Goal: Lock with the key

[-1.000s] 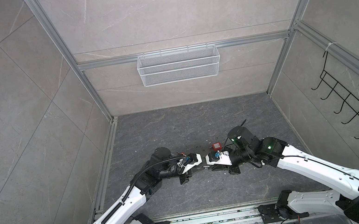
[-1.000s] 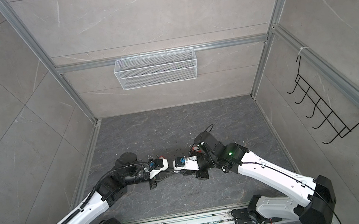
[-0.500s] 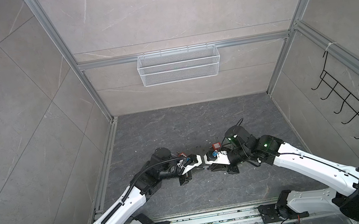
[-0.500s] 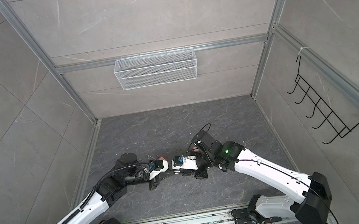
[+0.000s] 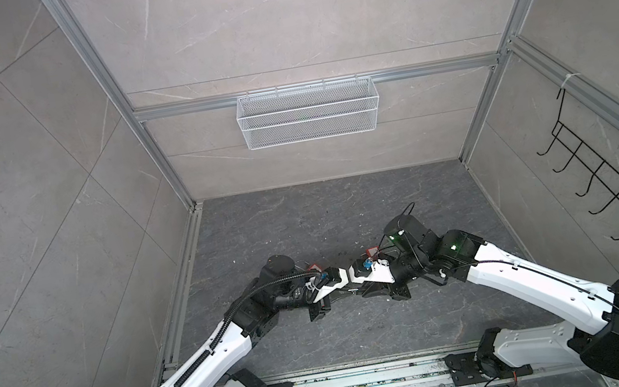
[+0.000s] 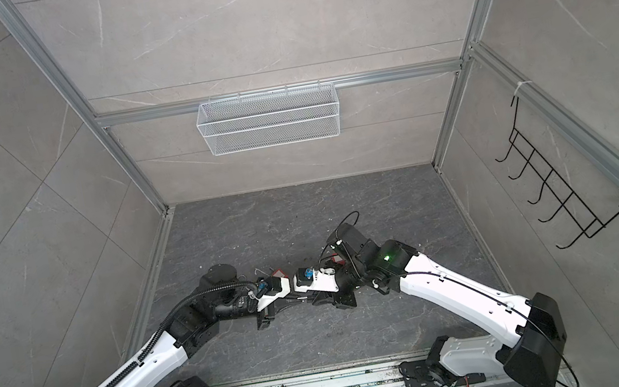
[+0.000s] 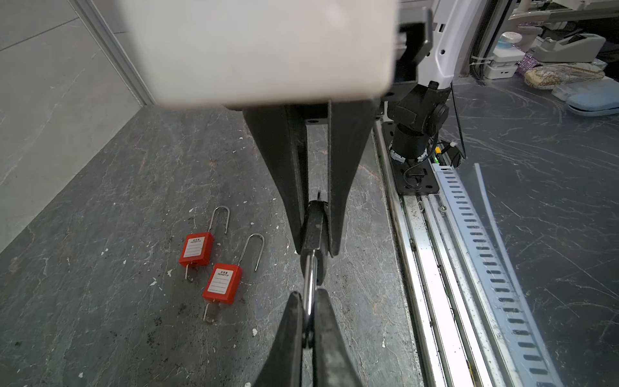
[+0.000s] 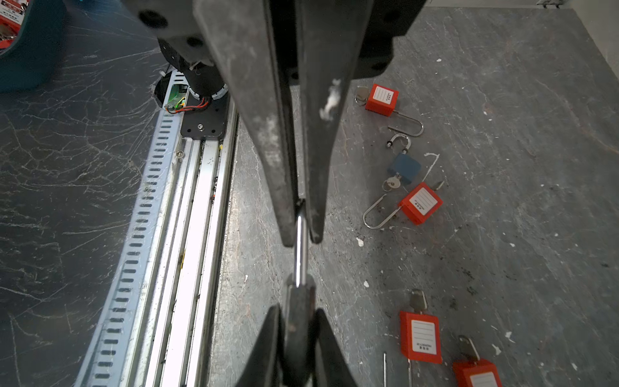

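**Black padlock pinched between two grippers**

Slate-grey floor (image 5: 303, 220) fills the lower half of both top views. Over it the left arm (image 5: 207, 358) and the right arm (image 5: 532, 281) reach in from the bottom corners and meet nose to nose at lower centre.

The left gripper (image 7: 308, 292) enters the left wrist view from the bottom edge, and its dark fingers (image 7: 289, 328) are pressed together on the shackle. The right gripper (image 8: 298, 308) rises from the bottom edge of the right wrist view and is clamped on the padlock's body.

The padlock (image 7: 314, 231) sits at the centre of the left wrist view, held between the two grippers. Its body is narrow, matte black, scuffed and seen edge-on. The bright chrome shackle (image 8: 300, 248) runs out of one end and shows as a single straight rod.

Two red padlocks (image 7: 197, 249) with white labels lie on the floor at the lower left of that view, a key (image 7: 209, 311) in each base. A small blue padlock (image 8: 404, 167) lies right of centre in the right wrist view.

In both top views the white gripper housings (image 5: 371, 273) cover most of the black padlock, but a bit of its bright shackle shows between the grippers. The shackle's tip vanishes between the left fingers. The body's far end is buried in the right gripper, so what sits in it cannot be made out.
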`<state>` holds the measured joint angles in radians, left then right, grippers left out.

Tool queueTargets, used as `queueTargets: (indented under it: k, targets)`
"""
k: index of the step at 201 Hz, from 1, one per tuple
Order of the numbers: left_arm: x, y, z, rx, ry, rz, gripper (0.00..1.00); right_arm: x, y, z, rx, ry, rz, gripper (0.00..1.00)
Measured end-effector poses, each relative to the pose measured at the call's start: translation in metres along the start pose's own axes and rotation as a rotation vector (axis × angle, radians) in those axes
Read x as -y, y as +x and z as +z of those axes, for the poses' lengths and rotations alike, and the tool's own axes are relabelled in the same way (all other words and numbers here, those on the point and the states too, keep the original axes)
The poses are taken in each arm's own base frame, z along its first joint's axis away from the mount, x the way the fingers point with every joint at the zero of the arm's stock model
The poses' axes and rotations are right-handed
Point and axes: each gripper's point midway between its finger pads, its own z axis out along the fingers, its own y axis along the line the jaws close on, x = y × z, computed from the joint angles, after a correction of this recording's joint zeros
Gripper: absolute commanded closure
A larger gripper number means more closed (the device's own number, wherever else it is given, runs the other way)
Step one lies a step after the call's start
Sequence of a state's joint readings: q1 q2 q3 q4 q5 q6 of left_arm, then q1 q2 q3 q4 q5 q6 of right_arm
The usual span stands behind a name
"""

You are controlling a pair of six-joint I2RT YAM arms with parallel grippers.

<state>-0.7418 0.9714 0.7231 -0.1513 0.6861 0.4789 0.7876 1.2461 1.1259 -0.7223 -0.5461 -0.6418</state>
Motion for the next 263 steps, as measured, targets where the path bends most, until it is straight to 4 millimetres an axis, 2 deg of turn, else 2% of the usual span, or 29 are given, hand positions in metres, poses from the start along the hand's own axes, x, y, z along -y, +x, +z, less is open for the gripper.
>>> queueTargets:
  k: [54,108,178,234,263]
  targets:
    - [0.004,0.000,0.001,0.008,0.021,-0.028,1.00,-0.004,-0.003,0.002,0.008,-0.056,0.048,1.00]
    - [0.006,0.007,0.007,0.012,0.027,-0.059,1.00,-0.006,0.003,0.006,-0.018,-0.094,0.094,1.00]
    - [-0.002,0.026,0.017,-0.002,-0.032,-0.078,1.00,0.002,0.018,0.020,-0.058,-0.141,0.183,1.00]
    - [-0.005,0.026,0.017,0.001,-0.049,-0.097,1.00,0.004,0.018,0.021,-0.052,-0.149,0.199,1.00]
    - [-0.007,0.026,0.017,0.000,-0.059,-0.133,1.00,0.010,0.018,0.020,-0.042,-0.106,0.142,1.00]
